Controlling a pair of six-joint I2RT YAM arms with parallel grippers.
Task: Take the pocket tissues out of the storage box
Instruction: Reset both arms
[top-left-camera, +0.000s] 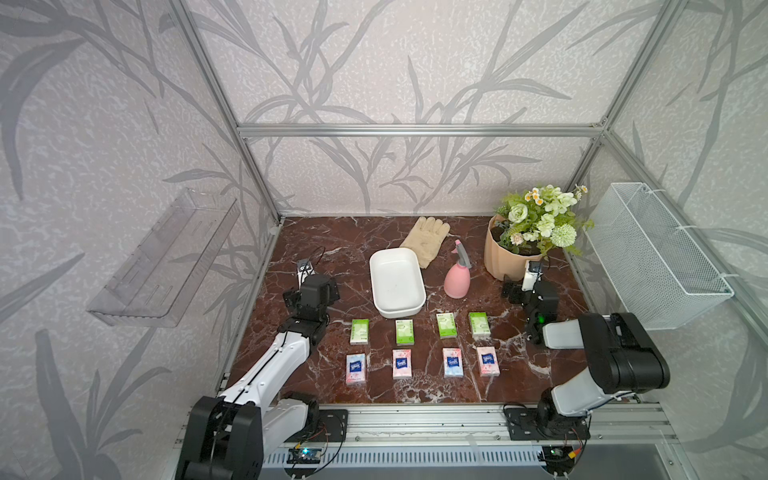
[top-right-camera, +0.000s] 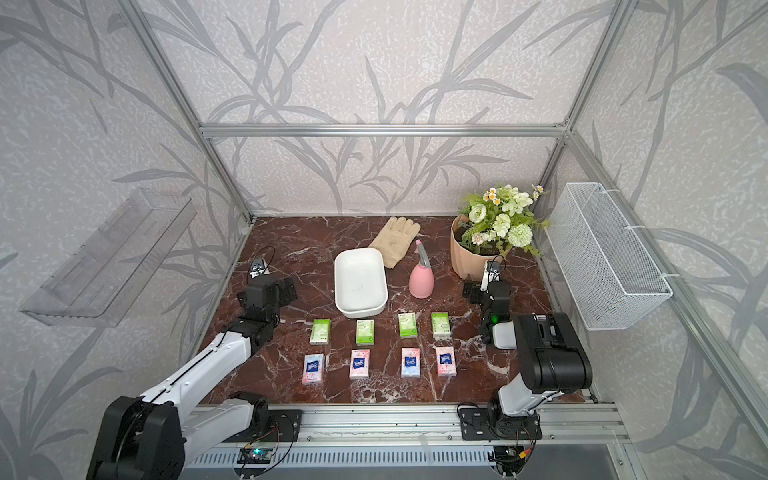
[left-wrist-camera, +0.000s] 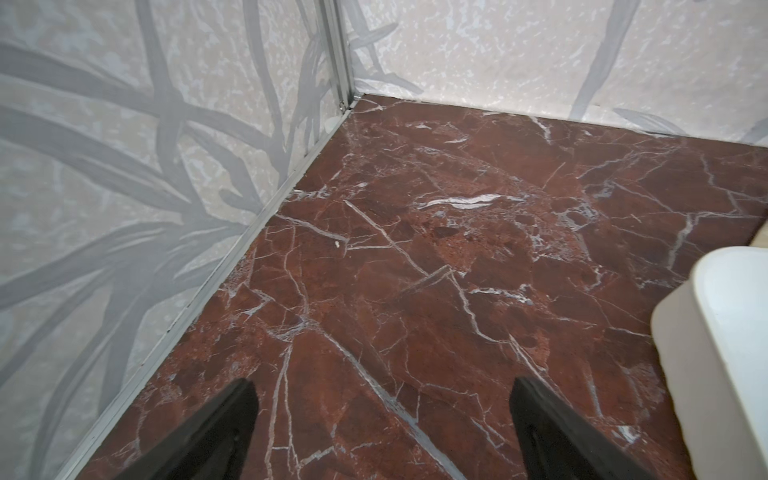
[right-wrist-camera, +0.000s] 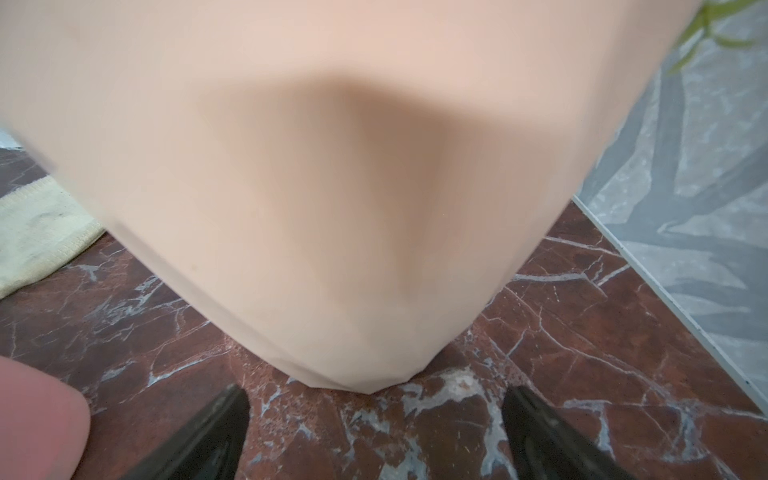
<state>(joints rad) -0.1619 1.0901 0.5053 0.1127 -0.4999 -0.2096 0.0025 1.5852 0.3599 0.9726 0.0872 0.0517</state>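
Left wrist view: the left gripper (left-wrist-camera: 382, 386) hangs with its jaws spread wide, holding nothing, over the bare red-brown marble surface (left-wrist-camera: 415, 270). The right gripper (right-wrist-camera: 374, 392) is just as wide and empty, close to a peach faceted plant pot (right-wrist-camera: 332, 166). In both top views the white shallow plastic storage box (top-left-camera: 397, 282) sits at three o'clock from the left gripper. At the box's six o'clock the pocket tissues lie flat on the surface in two rows, with the green-and-white packs (top-left-camera: 404, 331) nearer it and the pink-and-blue packs (top-left-camera: 402, 363) beyond.

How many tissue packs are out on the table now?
8. Four green-and-white flat packs in a row before the white plastic tub; four pink-blue packs in the nearer row. None inside it.
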